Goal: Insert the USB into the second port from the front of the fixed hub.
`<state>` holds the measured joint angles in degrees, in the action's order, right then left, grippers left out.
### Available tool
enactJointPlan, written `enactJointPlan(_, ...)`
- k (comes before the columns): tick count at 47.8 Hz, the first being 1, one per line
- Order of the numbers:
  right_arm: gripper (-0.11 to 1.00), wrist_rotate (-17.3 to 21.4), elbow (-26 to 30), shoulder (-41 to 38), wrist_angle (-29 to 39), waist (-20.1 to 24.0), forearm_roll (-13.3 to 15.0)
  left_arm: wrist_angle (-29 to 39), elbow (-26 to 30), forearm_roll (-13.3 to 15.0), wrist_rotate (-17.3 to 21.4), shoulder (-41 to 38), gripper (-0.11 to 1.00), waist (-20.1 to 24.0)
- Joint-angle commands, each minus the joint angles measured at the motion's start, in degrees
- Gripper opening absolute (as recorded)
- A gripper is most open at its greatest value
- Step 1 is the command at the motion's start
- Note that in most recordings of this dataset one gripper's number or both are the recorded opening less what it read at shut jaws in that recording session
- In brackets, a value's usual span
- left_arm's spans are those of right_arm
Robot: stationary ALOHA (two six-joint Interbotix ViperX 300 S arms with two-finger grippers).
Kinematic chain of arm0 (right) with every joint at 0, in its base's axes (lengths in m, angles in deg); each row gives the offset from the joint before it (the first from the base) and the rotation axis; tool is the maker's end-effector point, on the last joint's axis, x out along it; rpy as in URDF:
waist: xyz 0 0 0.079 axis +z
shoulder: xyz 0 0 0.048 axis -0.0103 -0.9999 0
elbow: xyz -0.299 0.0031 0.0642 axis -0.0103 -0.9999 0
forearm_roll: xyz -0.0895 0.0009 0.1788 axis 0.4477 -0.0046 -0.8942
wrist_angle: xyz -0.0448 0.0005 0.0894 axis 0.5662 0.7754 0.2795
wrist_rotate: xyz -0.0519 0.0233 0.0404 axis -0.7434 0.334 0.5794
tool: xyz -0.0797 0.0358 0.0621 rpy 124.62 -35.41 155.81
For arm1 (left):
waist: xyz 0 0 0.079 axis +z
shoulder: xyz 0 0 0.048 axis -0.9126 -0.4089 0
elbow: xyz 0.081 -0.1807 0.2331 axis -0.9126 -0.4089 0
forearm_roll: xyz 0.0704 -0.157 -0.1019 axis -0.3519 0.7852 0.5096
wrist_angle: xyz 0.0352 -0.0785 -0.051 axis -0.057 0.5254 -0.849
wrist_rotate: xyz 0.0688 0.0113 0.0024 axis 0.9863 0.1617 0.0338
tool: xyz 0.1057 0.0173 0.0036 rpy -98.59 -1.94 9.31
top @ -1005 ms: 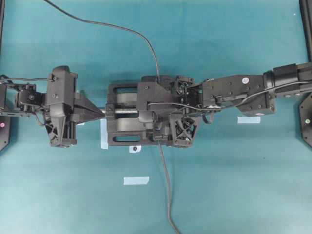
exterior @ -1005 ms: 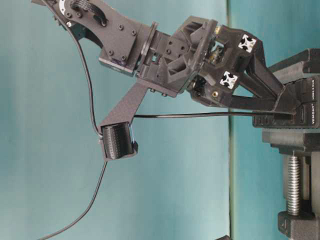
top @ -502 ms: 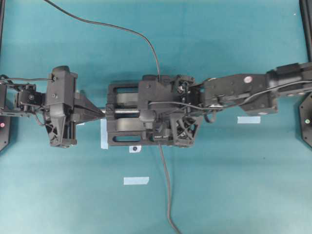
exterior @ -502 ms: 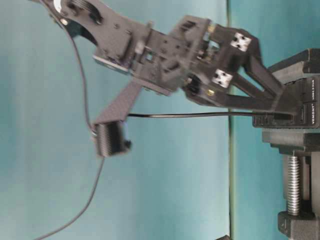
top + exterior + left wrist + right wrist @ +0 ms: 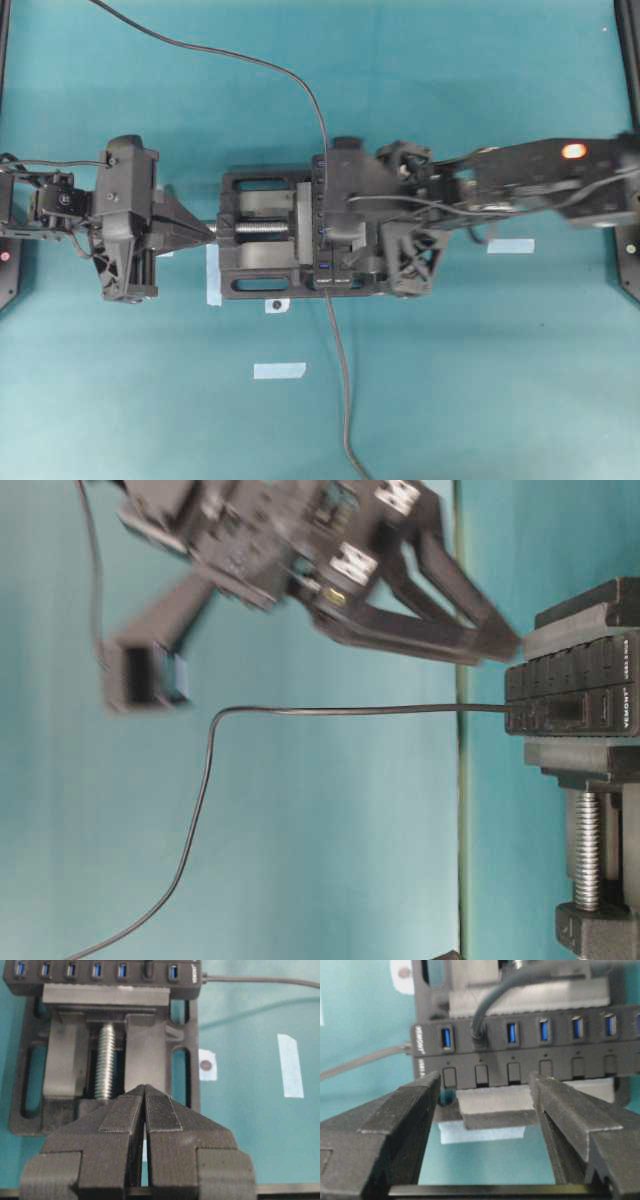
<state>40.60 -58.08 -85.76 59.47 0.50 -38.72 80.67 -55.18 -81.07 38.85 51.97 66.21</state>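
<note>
Right gripper (image 5: 482, 1110): jaws wide apart, holding nothing.
USB (image 5: 479, 1040): seated in the second port of the fixed hub (image 5: 530, 1055).
Left gripper (image 5: 145, 1105): jaws together, empty.
Risk: cable (image 5: 330, 711) could snag the gripper and pull the plug loose.

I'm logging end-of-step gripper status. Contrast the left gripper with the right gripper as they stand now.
The left gripper, black with ribbed pads, is shut with its fingertips meeting; the right gripper, black too, stands wide open and empty. The left gripper sits at the left end of the black screw vise, by its silver screw; the right gripper looks onto the long black USB hub, where the plugged-in dark grey cable hangs free. Neither holds anything.
</note>
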Motion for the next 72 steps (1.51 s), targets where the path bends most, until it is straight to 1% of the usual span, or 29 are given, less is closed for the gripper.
enactJointPlan(1, 0.8, 1.1, -1.0, 3.7, -2.8, -0.4, 0.0, -0.8, 1.0, -0.1, 0.0, 0.4, 0.0, -0.1)
enactJointPlan(6, 0.8, 1.3, -2.8, 5.4, -4.5, -0.4, 0.0, -1.7, 0.9, -0.1, -0.1, 0.3, 0.0, -0.1)
enactJointPlan(13, 0.8, 1.4, -4.9, 6.7, -4.8, -0.4, 0.0, -1.8, 0.8, -0.1, 0.0, 0.2, 0.0, -0.1)
enactJointPlan(34, 0.8, 1.3, -7.7, 9.9, -6.2, -0.5, 0.0, -1.8, 1.1, -0.1, -0.1, 0.0, 0.0, -0.1)
enactJointPlan(44, 0.8, 1.3, -10.8, 12.8, -9.9, -0.5, 0.0, -1.9, 1.1, -0.1, -0.1, -0.1, 0.0, -0.2)
enactJointPlan(54, 0.8, 1.4, -14.9, 15.6, -15.9, -0.5, 0.0, -1.9, 1.0, -0.1, -0.1, -0.1, 0.0, -0.2)
enactJointPlan(62, 0.8, 1.4, -16.8, 16.8, -20.9, -0.4, 0.0, -1.8, 1.0, -0.1, -0.1, -0.1, 0.0, -0.1)
enactJointPlan(72, 0.8, 1.3, -17.8, 16.3, -21.4, 0.0, 0.0, -1.9, 1.0, -0.1, -0.1, -0.1, 0.0, -0.2)
